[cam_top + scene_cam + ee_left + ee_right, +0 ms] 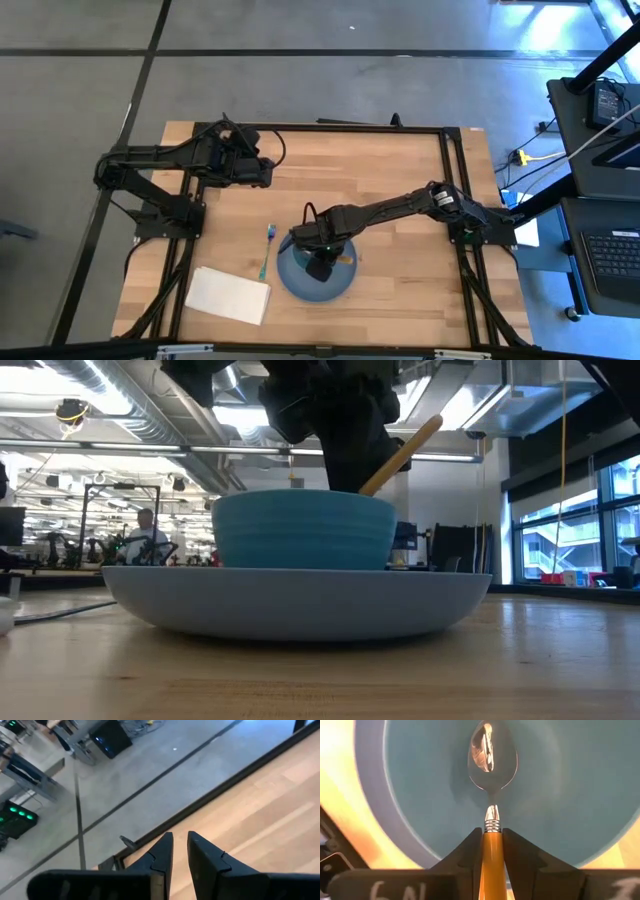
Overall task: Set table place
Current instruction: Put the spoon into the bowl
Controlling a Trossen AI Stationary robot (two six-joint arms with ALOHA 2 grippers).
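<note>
One orange-handled metal spoon [491,795], clamped in right gripper [491,851], points bowl-end down into teal bowl [560,795]; left gripper [180,851] slightly apart.

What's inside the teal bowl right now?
Only the orange-handled metal spoon, its head over the teal bowl floor, handle clamped in the right gripper. The floor beneath the spoon head is hidden.

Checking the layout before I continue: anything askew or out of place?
Nothing spilled or damaged. The napkin lies skewed to the table edge, and the toothbrush sits off it, beside the plate.
</note>
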